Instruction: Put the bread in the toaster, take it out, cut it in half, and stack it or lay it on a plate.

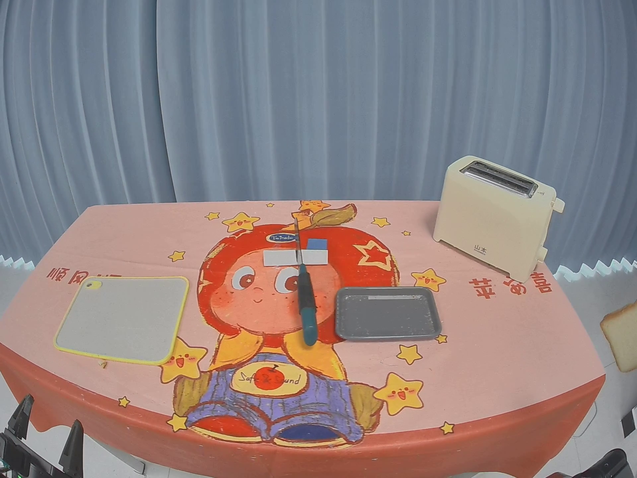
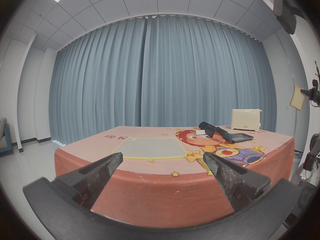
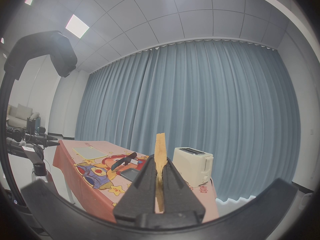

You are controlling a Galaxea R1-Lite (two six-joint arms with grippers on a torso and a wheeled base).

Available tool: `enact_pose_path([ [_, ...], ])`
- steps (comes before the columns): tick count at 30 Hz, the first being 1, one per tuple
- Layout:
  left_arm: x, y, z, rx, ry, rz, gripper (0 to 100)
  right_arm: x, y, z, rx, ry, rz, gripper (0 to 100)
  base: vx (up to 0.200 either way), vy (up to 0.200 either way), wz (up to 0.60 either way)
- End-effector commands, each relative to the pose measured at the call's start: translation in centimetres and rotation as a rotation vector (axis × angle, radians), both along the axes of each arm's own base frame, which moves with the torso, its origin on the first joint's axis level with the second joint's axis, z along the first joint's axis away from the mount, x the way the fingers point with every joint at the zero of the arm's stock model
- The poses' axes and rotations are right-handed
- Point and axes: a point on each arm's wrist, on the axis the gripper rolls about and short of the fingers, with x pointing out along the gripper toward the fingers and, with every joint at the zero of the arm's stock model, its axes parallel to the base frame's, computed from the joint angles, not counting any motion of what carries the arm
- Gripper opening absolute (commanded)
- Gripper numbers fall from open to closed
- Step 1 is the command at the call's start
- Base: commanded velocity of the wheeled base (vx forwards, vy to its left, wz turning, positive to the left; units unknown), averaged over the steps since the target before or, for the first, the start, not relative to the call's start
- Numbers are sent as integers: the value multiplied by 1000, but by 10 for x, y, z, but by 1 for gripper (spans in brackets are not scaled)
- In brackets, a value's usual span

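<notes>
Beside the table's (image 1: pixel 497 366) right edge, right pincer (image 3: pixel 160 165) grips bread (image 3: pixel 160 147) upright.

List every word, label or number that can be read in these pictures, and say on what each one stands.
Toaster: small dark mark on its front, too small to read.
Tablecloth, left side: red characters, too blurred to read surely.
Tablecloth, beside the toaster: red signs, also blurred.
Cartoon figure, forehead: blue oval label, too small.
Cartoon figure, chest: cursive writing, blurred.
No numbers are readable.
</notes>
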Motion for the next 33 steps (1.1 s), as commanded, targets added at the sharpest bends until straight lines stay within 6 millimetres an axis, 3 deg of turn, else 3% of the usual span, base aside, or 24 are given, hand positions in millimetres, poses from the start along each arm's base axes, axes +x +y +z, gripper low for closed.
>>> enact_pose_path([
  [1,1,0,-5,0,18,0,100,1,0,0,-1,4,0,0,0,200,0],
  [33,1,0,-5,-2,17,0,100,1,0,-1,-3,5,0,0,0,200,0],
])
